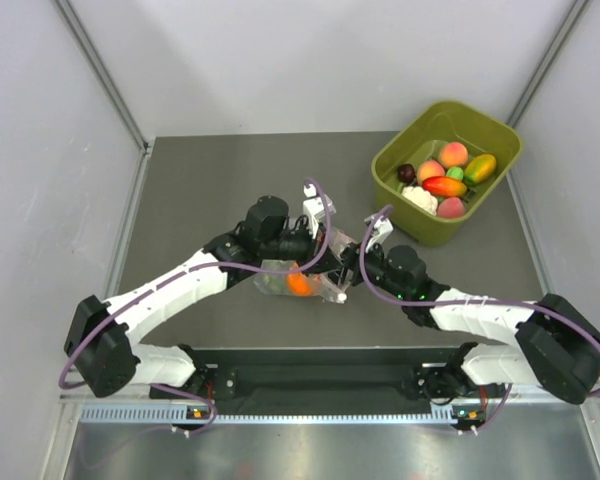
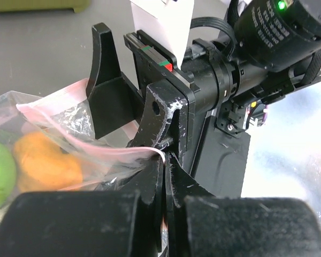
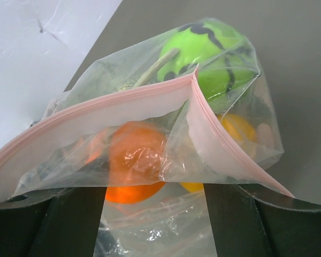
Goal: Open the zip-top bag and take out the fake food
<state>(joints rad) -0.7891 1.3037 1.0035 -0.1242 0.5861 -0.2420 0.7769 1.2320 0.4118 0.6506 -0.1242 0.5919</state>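
The left hand (image 2: pixel 166 160) has its two fingers pressed together on the pink zip strip (image 2: pixel 117 152) of the clear, crinkly plastic zip-top bag (image 3: pixel 123 115), at one end of the mouth. The right hand (image 3: pixel 152 211) is directly in front of the left hand and very near to it. Its fingers (image 3: pixel 75 214) stand apart. The mouth of the bag lies across them and between them, but I cannot tell if they press on the plastic. The mouth is partly parted, with the two pink edges going away from each other.

The fake food is inside the bag, just beyond the fingers of the right hand. A round orange plastic fruit (image 3: pixel 134 158) is nearest to them, a yellow-orange plastic fruit (image 3: pixel 238 131) is beside it, and a round bright green plastic fruit (image 3: pixel 203 48) with black marks is farthest. The bag is over the dark grey bench (image 1: pixel 210 190), between both hands. An olive-green plastic tub (image 1: pixel 427 232) with more toy fruits stands well apart, beyond the right hand.
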